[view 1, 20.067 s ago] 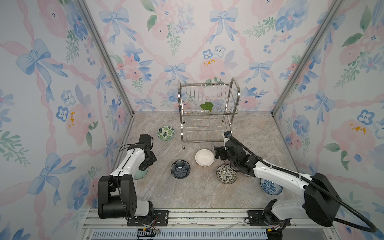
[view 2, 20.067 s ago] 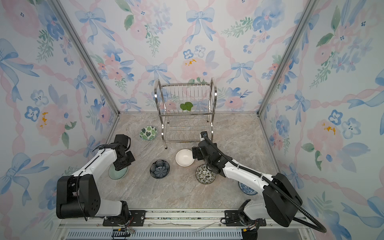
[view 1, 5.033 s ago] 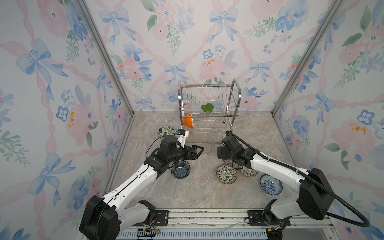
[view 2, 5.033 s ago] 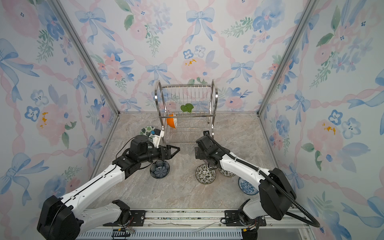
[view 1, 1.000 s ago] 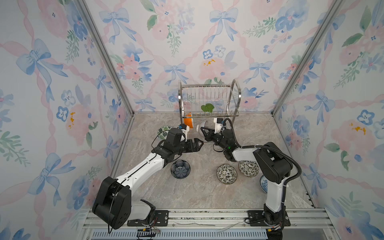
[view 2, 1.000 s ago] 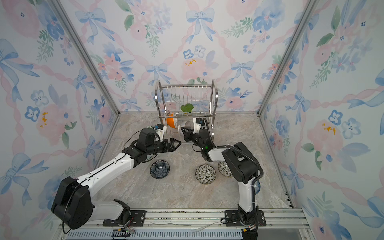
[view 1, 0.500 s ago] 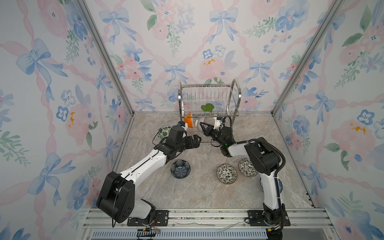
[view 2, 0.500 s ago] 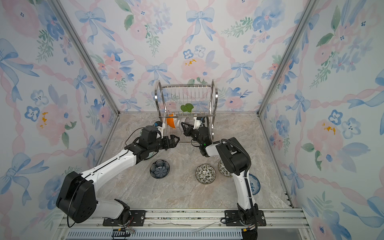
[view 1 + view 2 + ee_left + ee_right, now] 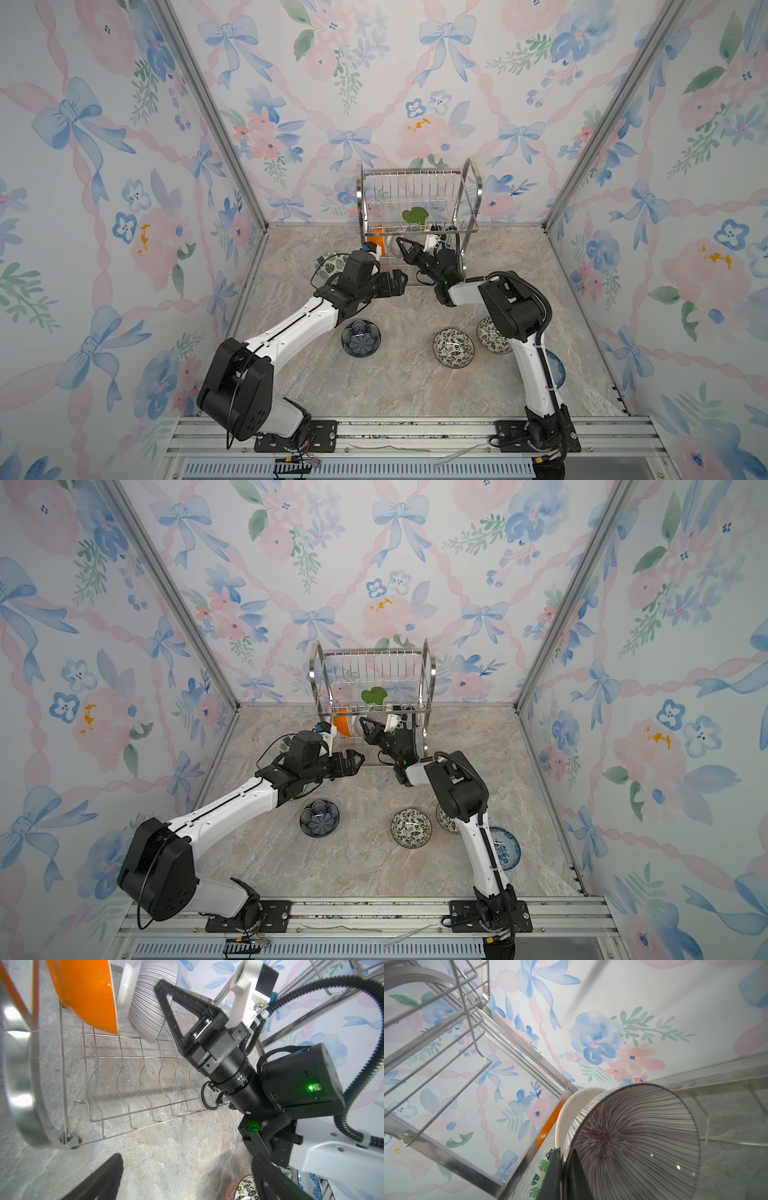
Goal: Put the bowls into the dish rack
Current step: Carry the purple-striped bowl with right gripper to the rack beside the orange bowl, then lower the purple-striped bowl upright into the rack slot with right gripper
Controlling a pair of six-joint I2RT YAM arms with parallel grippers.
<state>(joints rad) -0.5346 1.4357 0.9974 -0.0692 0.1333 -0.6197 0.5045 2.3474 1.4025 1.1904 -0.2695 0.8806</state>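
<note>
Right end effector [image 9: 565, 1165] pinching purple-lined bowl [image 9: 633, 1142], inside dish rack [image 9: 411, 171]

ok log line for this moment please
step: placing purple-lined bowl | right hand: shut on its rim, at dish rack lower tier beside orange bowl | left hand: open, empty, at rack front

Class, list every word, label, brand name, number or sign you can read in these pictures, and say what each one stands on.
No readable text anywhere.
Purple-lined bowl, orange bowl, dish rack, wallpaper: patterns or bare surface only, no writing.
Small white marking on the right arm's wrist ring: too small to read.
</note>
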